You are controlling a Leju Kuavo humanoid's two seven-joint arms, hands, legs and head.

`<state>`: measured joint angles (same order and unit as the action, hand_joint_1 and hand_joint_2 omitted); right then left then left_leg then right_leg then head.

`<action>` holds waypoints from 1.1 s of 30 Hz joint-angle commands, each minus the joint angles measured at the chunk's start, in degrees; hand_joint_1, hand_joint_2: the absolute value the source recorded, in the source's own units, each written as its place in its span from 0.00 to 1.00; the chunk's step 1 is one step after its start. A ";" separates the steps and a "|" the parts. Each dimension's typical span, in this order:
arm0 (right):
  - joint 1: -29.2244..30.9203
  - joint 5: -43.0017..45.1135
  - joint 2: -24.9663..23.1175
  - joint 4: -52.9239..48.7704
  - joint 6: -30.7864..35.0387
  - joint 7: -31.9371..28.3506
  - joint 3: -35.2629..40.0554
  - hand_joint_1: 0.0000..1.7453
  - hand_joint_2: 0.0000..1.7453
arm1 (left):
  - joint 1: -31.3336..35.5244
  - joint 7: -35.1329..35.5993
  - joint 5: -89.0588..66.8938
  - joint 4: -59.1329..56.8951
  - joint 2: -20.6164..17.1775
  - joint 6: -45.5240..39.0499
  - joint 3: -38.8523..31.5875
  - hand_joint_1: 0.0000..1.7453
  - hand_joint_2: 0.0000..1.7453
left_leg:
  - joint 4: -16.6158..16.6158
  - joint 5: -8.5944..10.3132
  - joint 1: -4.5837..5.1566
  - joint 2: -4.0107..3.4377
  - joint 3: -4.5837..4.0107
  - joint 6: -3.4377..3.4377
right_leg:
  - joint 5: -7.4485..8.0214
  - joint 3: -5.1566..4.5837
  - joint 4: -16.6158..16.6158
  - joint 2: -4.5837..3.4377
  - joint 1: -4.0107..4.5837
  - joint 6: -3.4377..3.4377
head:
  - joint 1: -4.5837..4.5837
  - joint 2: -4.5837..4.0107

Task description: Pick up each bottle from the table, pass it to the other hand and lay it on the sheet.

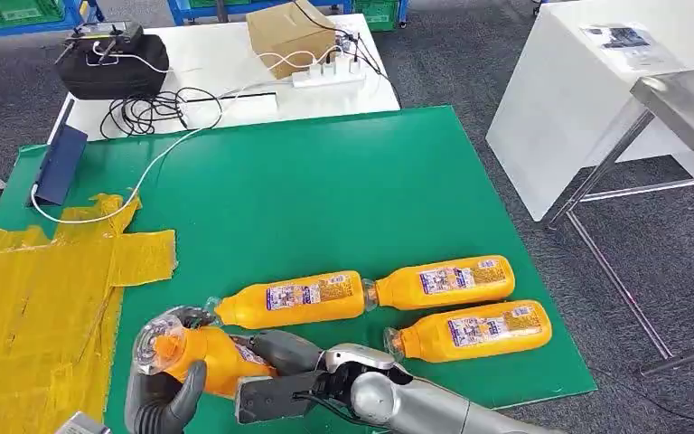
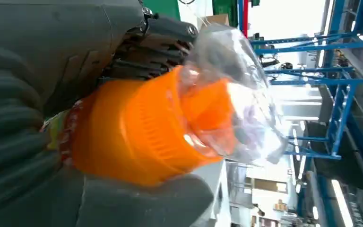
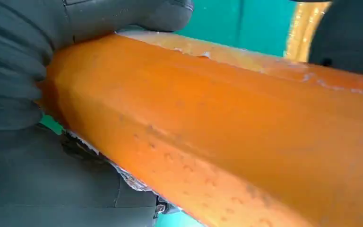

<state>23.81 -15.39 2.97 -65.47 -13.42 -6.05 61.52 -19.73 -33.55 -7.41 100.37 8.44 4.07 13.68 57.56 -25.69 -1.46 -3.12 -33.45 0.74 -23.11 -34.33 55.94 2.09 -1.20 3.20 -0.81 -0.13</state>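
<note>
Handover stage of the bottle-transfer task. One orange juice bottle (image 1: 201,354) is held above the near edge of the green counter (image 1: 325,190), its clear-capped neck pointing toward the robot's left. The right hand (image 1: 280,375) wraps the bottle's body from below and behind; in the right wrist view its thumb and fingers (image 3: 14,71) lie pressed against the orange wall (image 3: 227,137). The left hand (image 1: 164,398) cups the neck end, with a thumb and fingers closed around the shoulder just behind the cap (image 2: 231,99), as the left wrist view shows at close range. Both hands thus clamp the same bottle, which reads as the pass between hands in progress, with neither hand yet letting go.

The yellow sheet (image 1: 36,307) at the counter's left carries no bottle, so no placement appears complete. Three further orange bottles lie on their sides on the green surface: one (image 1: 294,299) just beyond the held bottle, one (image 1: 443,281) end to end with it, and one (image 1: 470,331) nearer the front edge. Judged from this layout, the first bottle is mid-transfer and all four placements remain.
</note>
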 commanded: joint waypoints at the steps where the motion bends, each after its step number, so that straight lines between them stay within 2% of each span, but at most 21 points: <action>1: 0.47 -0.51 1.39 5.59 -1.66 0.51 5.99 1.00 1.00 | 3.76 -0.58 -0.76 -2.74 -1.58 0.12 5.96 0.14 1.00 | -0.10 0.00 -0.03 0.44 0.20 -0.12 | -0.06 0.28 -0.10 0.09 0.02 -0.13 | -0.02 0.00; 9: 0.47 -0.51 1.39 5.59 -1.66 0.51 5.99 1.00 1.00 | 3.76 -0.58 -0.76 -2.74 -1.58 0.12 5.96 0.14 1.00 | -0.08 0.01 -0.02 0.33 0.13 -0.08 | -0.04 0.19 -0.06 0.05 0.01 -0.11 | 0.00 0.00; 10: 0.46 -0.42 0.83 5.57 -1.72 0.35 6.06 1.00 1.00 | 4.04 -0.83 -0.65 -2.60 -1.41 0.15 6.03 1.00 1.00 | -0.09 0.00 -0.03 0.43 0.18 -0.11 | -0.06 0.26 -0.07 0.06 0.02 -0.15 | 0.00 0.00; 12: 0.51 -0.52 0.20 5.29 -1.52 0.64 6.17 1.00 1.00 | 4.50 -0.79 -0.74 -2.49 -1.44 0.21 6.35 1.00 1.00 | -0.06 0.01 -0.01 0.30 0.08 -0.07 | -0.03 0.14 -0.04 0.06 0.01 -0.09 | 0.00 0.00; 16: 0.43 -0.22 0.70 5.03 -1.34 0.68 5.98 1.00 1.00 | 4.43 -0.86 -0.45 -2.68 -1.76 0.33 6.55 1.00 1.00 | -0.09 -0.05 -0.06 0.54 0.28 -0.16 | -0.11 0.36 -0.07 0.00 0.04 -0.22 | 0.00 0.00; 18: 0.11 0.25 0.67 4.44 -0.90 0.96 5.47 1.00 1.00 | 4.33 -0.95 -0.15 -2.52 -1.77 0.34 6.47 1.00 1.00 | -0.06 0.00 -0.02 0.28 0.09 -0.07 | -0.04 0.16 -0.05 0.04 0.01 -0.09 | 0.00 0.00; 24: -2.85 1.59 1.79 -0.71 2.31 0.76 1.46 1.00 1.00 | 3.28 -1.09 0.60 -1.50 -1.87 0.72 5.89 1.00 1.00 | -0.03 -0.04 -0.05 0.45 0.13 -0.11 | -0.10 0.22 -0.02 0.06 0.04 -0.16 | 0.00 0.00; 25: -3.30 1.76 2.25 -1.11 2.95 0.12 0.76 1.00 1.00 | 2.85 -1.42 0.70 -1.63 -1.91 0.57 5.62 1.00 1.00 | -0.03 -0.01 -0.02 0.26 0.03 -0.07 | -0.04 0.09 -0.02 0.04 0.02 -0.09 | 0.00 0.00; 30: -3.56 1.73 2.62 -1.89 3.17 -0.18 0.06 1.00 1.00 | 2.61 -1.85 0.83 -1.75 -1.95 0.80 5.34 1.00 1.00 | -0.03 -0.03 -0.01 0.36 0.09 -0.11 | -0.07 0.16 -0.01 0.03 0.00 -0.12 | 0.00 0.00; 33: -3.92 1.81 0.80 -3.70 3.37 0.24 -0.57 1.00 1.00 | 3.66 -1.46 0.86 -0.91 -1.22 1.08 5.51 1.00 1.00 | -0.03 -0.05 -0.02 0.40 0.14 -0.13 | -0.09 0.21 0.00 -0.03 0.01 -0.17 | 0.00 0.00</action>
<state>20.89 -13.64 5.01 -66.73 -10.14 -6.19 60.96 -18.79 -35.06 -6.80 99.93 7.50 3.78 15.17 57.55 -25.69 -1.46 -3.11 -33.49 0.73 -23.11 -34.33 55.94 2.10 -1.20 3.20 -0.81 -0.13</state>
